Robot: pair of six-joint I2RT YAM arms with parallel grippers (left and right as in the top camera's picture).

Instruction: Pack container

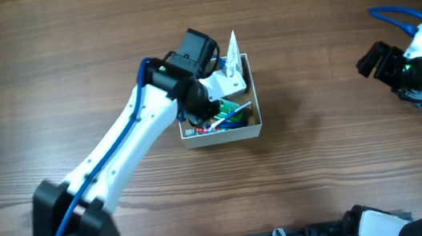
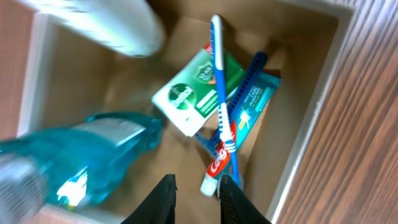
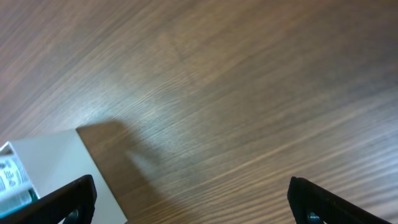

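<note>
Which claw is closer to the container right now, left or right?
Left. The left claw hangs directly over the open container, above the toiletries inside; the right claw is off at the right of the table, well apart from it.

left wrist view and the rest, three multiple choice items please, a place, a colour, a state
1. The left gripper is: A) over the container B) far left of it C) far right of it
2. The flat carton in it is: A) red B) green C) yellow
3. The right gripper is: A) shut on a sponge B) shut tight, empty C) open, empty
1 A, the box floor lies right below it; 2 B, its faces are green; 3 C, its jaws stand wide apart over the table.
</note>
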